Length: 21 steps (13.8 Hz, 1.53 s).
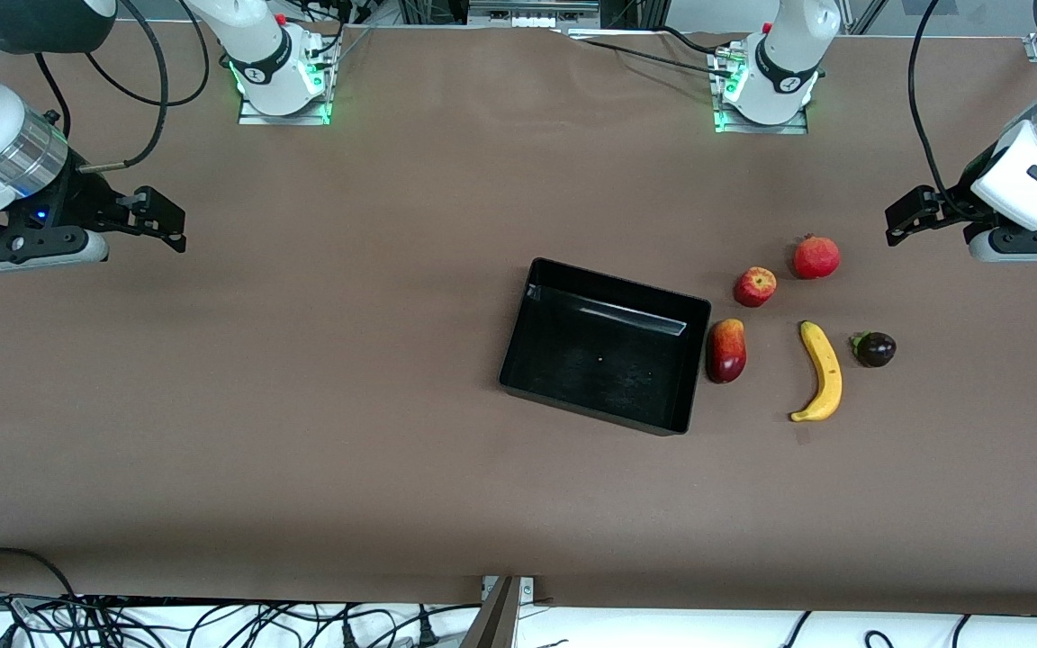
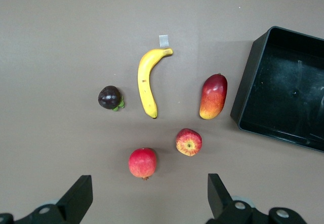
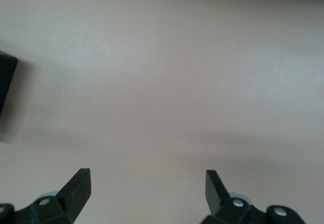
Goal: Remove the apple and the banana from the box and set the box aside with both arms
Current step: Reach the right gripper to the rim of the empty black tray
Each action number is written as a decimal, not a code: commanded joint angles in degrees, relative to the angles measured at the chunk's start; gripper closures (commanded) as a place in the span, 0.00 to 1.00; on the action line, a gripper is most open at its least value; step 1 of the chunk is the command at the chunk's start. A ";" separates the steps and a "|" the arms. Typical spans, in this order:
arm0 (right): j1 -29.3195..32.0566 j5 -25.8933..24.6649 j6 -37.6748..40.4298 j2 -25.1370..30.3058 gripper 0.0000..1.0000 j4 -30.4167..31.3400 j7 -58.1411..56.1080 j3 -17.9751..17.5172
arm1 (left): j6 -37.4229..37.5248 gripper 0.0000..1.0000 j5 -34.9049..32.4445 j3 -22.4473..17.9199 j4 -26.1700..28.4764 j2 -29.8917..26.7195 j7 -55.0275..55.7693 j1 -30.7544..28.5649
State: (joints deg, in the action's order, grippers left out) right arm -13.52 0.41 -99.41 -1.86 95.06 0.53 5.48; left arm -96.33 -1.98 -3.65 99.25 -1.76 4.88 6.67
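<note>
Left gripper point(image 1: 904, 219) hanging in the air at the left arm's end of the table, fingers point(image 2: 76, 196) spread wide and holding nothing. Right gripper point(image 1: 161, 219) likewise aloft at the right arm's end, fingers point(image 3: 78, 186) apart, empty.

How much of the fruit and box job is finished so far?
Done: nothing yet; the apple and banana lie on the table beside the empty box. In hand: nothing; the left gripper and right gripper hang open at the table's ends. Left: moving the box aside with both arms.
</note>
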 commanded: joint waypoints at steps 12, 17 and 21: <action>-11.50 8.20 0.03 -9.11 0.00 -0.31 18.41 -2.67 | 1.67 0.00 1.28 -0.30 -0.37 -0.61 -1.54 -0.43; -24.69 7.85 -16.58 -20.88 0.00 -0.66 43.02 -2.67 | 1.76 0.00 1.28 -0.30 -0.37 -0.61 -1.54 -0.43; -30.94 7.77 -26.88 -31.95 0.00 -4.78 55.17 -2.67 | 1.67 0.00 1.28 -0.30 -0.46 -0.52 -1.63 -0.52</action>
State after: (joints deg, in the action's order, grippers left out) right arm -42.28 8.20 -124.22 -28.53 95.11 51.22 2.21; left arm -95.58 -1.98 -3.78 99.19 -1.78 4.81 6.28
